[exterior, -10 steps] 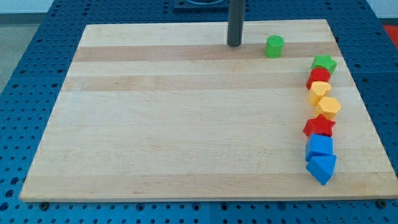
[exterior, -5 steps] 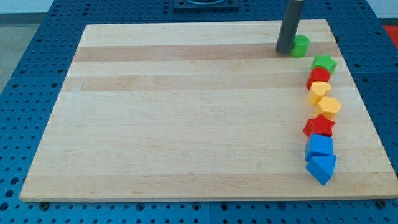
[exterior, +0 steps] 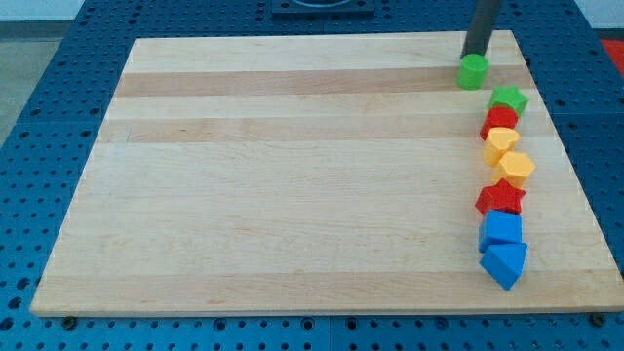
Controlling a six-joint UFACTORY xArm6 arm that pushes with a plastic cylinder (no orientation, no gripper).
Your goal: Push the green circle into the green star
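The green circle [exterior: 473, 71] sits on the wooden board near the view's top right. The green star [exterior: 508, 99] lies just below and to the right of it, a small gap apart. My tip [exterior: 475, 56] is right behind the green circle, touching or nearly touching its far edge. The rod rises out of the view's top.
Below the green star a column of touching blocks runs down the board's right side: a red block [exterior: 499, 122], a yellow block [exterior: 501, 142], a yellow block [exterior: 516, 168], a red star [exterior: 499, 198], a blue block [exterior: 502, 228], a blue block [exterior: 504, 262]. The board's right edge [exterior: 568, 146] is close.
My tip swept right from the board's top middle, pushed the green circle right toward the star, then moved from its left side to behind it.
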